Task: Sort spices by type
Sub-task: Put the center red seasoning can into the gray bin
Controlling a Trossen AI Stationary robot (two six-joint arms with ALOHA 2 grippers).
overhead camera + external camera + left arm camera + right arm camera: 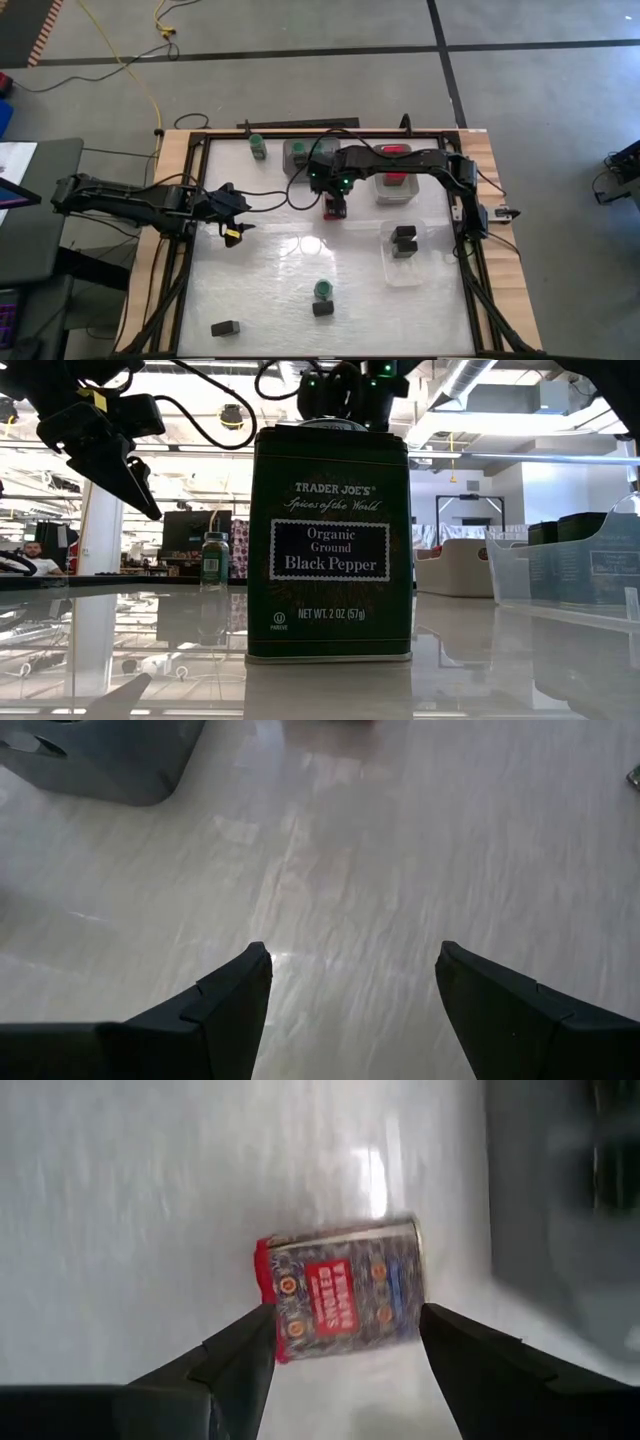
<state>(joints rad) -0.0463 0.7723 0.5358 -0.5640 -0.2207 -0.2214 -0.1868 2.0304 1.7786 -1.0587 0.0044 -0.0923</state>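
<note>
Only the right wrist view shows the right end effector (345,1345) open above a red-topped tin (340,1290), not gripping. Overhead, the left end effector (232,228) hovers open, empty, above the tabletop (300,290).

The table (300,300) is bright and shiny. A white patch of glare sits near its middle, under lights from above. In the low view the ceiling lights and windows behind are very bright, so the black pepper tin (330,540) looks dark but sharp, and the table mirrors it. The room far behind is soft. In the right wrist view the red-topped tin (340,1290) is blurry. The left wrist view shows pale streaks of shine on the table.
</note>
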